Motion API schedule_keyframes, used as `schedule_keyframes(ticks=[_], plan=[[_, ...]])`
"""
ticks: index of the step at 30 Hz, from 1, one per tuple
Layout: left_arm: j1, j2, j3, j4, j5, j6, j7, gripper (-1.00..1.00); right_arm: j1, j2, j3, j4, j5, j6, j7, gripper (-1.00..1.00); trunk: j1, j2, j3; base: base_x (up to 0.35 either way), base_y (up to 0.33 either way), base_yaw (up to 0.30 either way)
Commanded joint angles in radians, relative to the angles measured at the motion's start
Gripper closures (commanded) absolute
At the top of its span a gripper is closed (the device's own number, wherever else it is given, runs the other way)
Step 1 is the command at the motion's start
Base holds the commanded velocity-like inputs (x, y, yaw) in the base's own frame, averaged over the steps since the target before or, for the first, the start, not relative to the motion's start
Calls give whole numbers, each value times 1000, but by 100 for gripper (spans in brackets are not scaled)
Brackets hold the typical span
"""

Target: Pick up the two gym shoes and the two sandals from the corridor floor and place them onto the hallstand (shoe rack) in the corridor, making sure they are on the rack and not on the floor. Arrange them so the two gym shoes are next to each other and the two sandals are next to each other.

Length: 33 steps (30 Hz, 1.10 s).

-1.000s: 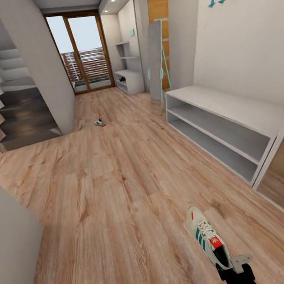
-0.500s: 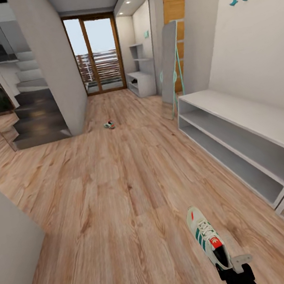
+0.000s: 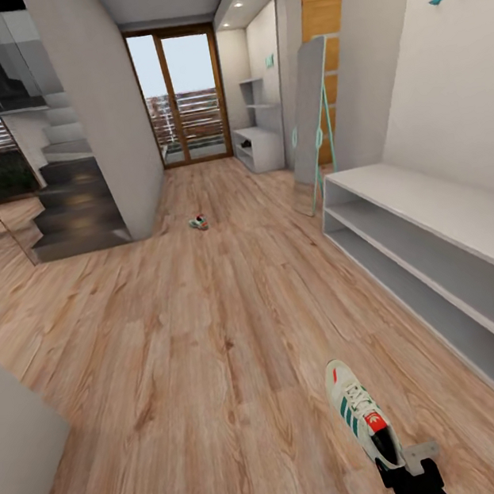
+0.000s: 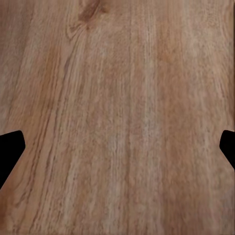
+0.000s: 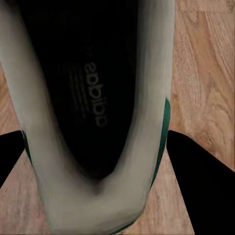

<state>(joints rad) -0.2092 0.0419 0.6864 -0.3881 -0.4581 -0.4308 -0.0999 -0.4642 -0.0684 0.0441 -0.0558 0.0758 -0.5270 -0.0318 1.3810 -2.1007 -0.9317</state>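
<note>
Wide open corridor floor (image 3: 212,325), wood plank, lots of free room down the middle. Right side bounded by the hallstand (image 3: 433,208), a long low white-grey unit along the wall with two open shelves and a flat top, all bare; its near end runs out of the head view at the right edge. Past its far end a teal-framed mirror (image 3: 313,115) leans on the wall. Left side: grey pillar (image 3: 100,111) with dark stairs (image 3: 76,211) behind it, and a pale wall corner (image 3: 23,445) close in at the lower left. Glass door (image 3: 182,97) at the far end, small white shelf unit (image 3: 258,144) beside it.

Right gripper (image 3: 404,466) sits low at the bottom of the head view, clamped on the heel of a gym shoe (image 3: 362,413). Toe points away up the corridor, sole down, shoe held over the planks and well apart from the hallstand. White upper, green side stripes, red-orange tongue patch, white laces. In the right wrist view the shoe's dark inside (image 5: 88,88) with printed insole shows between the two black fingers (image 5: 196,171), white heel collar pinched between them.

Second gym shoe (image 3: 199,223) lies far down the floor near the pillar base, tiny, detail hard to read.

Left gripper (image 4: 117,147): black fingertips spread wide at the frame sides, nothing between them, bare planks below.
</note>
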Motion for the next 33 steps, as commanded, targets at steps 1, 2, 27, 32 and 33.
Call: schedule_keyframes(ticks=[1,2,27,32,33], plan=[[-1,-1,9,0,-3,-3,-9,-100,-1,0,3,1,5,-2,-3,100,0,0,-1,336,-79,4],[-1,-1,9,0,-3,-3,-9,-100,-1,0,3,1,5,-2,-3,100,0,0,-1,336,-63,3],[-1,-1,12,0,-2,-3,-9,-100,-1,1,4,1,7,-2,-2,100,0,0,-1,337,-3,0],[-1,-1,12,0,-2,-3,-9,-100,-1,1,4,1,6,-2,-3,100,0,0,-1,337,0,0],[-1,-1,12,0,-2,-3,-9,-100,-1,1,4,1,6,-2,-3,100,0,0,-1,337,0,0]])
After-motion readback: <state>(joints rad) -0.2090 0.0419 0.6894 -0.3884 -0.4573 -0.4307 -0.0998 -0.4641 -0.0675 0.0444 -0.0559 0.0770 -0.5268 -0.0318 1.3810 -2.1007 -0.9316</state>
